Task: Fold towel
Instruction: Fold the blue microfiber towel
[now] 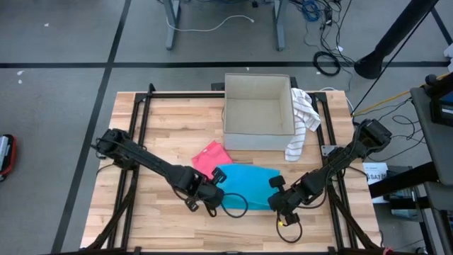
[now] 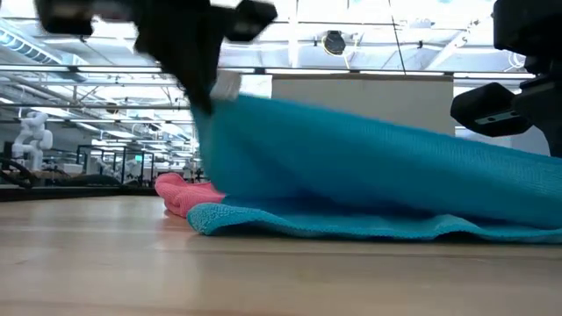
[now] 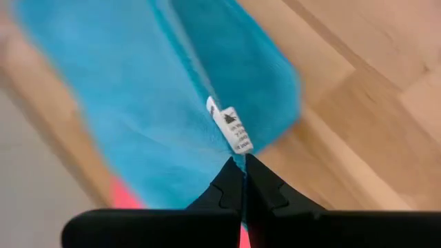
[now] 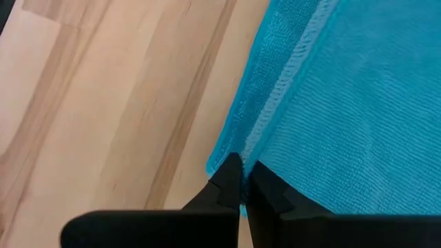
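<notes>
The blue towel (image 1: 248,185) lies on the wooden table at its near middle. In the low view its left part (image 2: 263,149) is raised and slopes down toward the right, over a layer that rests on the table (image 2: 334,226). My left gripper (image 1: 216,181) is shut on the towel's left end, and my right gripper (image 1: 277,198) is shut on its right end. A pink cloth (image 1: 210,157) lies just behind the towel's left end. My left gripper (image 3: 243,162) pinches the towel's edge between its two fingers, right beside the white label (image 3: 231,129). It comes steeply from above. The cloth hangs below the fingers (image 2: 204,105), lifted clear there and drawn into a slope toward the right. My right gripper (image 4: 242,176) pinches a corner of the towel (image 4: 224,162) at its stitched hem, between its fingertips. It slants down from above. Two edges show side by side at the corner, and the cloth there lies low over the table.
An open cardboard box (image 1: 258,113) stands at the far middle, with a striped white cloth (image 1: 303,122) lying on the table beside its right wall. Black frame rails (image 1: 134,134) run along the table's left and right sides. Bare wood lies at the near left.
</notes>
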